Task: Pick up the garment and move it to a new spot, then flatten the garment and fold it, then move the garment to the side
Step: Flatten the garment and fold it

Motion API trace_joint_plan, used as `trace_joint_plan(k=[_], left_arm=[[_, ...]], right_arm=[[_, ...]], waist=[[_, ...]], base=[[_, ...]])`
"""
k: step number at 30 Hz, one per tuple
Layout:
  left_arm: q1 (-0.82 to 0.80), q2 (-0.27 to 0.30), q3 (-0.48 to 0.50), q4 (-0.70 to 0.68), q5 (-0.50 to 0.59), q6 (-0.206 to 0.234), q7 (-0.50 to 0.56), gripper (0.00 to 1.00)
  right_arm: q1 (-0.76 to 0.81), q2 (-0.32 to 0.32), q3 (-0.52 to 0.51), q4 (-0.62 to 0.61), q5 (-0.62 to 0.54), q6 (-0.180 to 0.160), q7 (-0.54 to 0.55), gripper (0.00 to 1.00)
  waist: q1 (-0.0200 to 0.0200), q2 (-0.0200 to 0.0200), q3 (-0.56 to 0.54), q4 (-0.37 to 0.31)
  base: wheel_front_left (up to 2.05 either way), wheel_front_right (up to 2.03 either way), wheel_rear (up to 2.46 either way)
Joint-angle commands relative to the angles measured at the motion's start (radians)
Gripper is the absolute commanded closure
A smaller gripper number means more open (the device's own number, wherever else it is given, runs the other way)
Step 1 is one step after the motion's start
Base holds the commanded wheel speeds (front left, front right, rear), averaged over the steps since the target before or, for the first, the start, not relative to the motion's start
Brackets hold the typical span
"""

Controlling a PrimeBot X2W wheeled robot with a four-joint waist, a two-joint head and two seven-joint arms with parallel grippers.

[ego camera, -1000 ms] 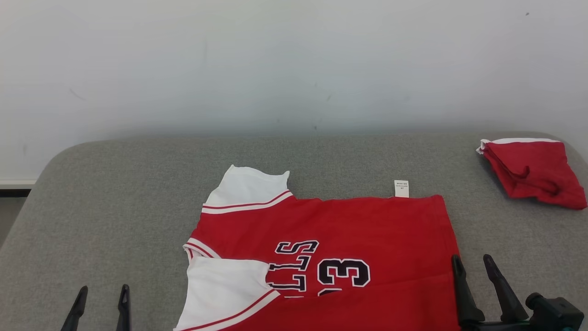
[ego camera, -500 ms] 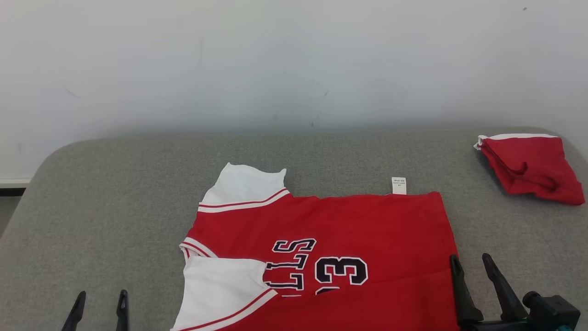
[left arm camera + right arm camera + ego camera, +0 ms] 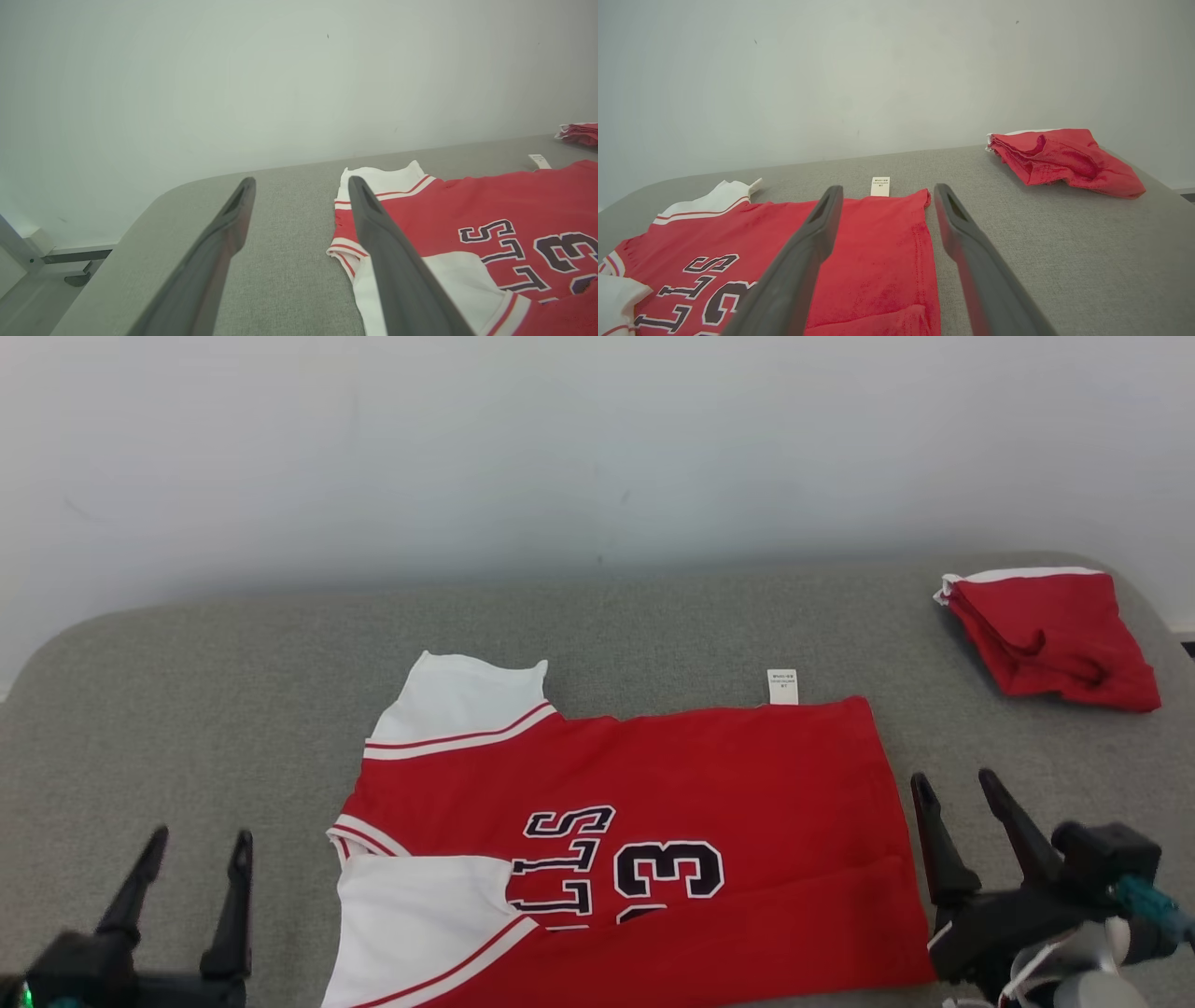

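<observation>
At the bottom left of the head view the left gripper [image 3: 201, 845] has its two dark fingers spread wide with nothing between them. At the bottom right the right gripper [image 3: 955, 782] is spread just as wide and is also empty. Between them, in the lower middle of the frame, the red jersey [image 3: 672, 775] lies flat on the grey padded table [image 3: 233, 691].

Its long axis runs left to right across the frame. The white sleeves and neck end point to frame left and the hem to frame right. A strip along its near edge appears to be turned over onto the printed number, so I judge the fold has begun.

The right gripper is the nearer one. Its inner finger stands just beside the hem, and in the right wrist view that hem edge runs away up the frame between the two fingers. The left gripper stands clear of the cloth, with bare table between it and the near white sleeve [image 3: 420, 905]. The jersey lies toward frame right of its fingers in the left wrist view.

Farther back, the far sleeve [image 3: 467, 700] and a small white label [image 3: 782, 687] mark the jersey's far edge. A second folded red garment [image 3: 1046, 630] sits well apart at the upper right, near the pale wall [image 3: 560, 448].
</observation>
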Motion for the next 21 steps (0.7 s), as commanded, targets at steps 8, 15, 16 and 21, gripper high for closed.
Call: trace_joint_plan(k=[8, 15, 16, 21], left_arm=[[-0.358, 0.080, -0.055, 0.122, -0.078, -0.051, 0.093, 0.00], [-0.597, 0.133, -0.172, 0.234, -0.155, -0.057, 0.168, 0.00], [-0.631, 0.147, -0.195, 0.252, -0.181, -0.057, 0.184, 0.00], [-0.778, 0.199, -0.337, 0.340, -0.288, -0.057, 0.246, 0.00]], right_arm=[[-0.272, -0.047, 0.037, 0.136, -0.021, -0.002, 0.061, 0.00], [-0.466, -0.053, 0.075, 0.258, -0.016, -0.002, 0.100, 0.00], [-0.496, -0.051, 0.085, 0.281, -0.014, -0.002, 0.110, 0.00], [-0.630, -0.039, 0.127, 0.392, -0.005, -0.002, 0.137, 0.00]], waist=[[0.0000, 0.0000, 0.191, -0.063], [0.0000, 0.0000, 0.284, -0.099], [0.0000, 0.0000, 0.298, -0.106], [0.0000, 0.0000, 0.346, -0.134]], base=[[0.00, 0.00, 0.00], [0.00, 0.00, 0.00], [0.00, 0.00, 0.00], [0.00, 0.00, 0.00]])
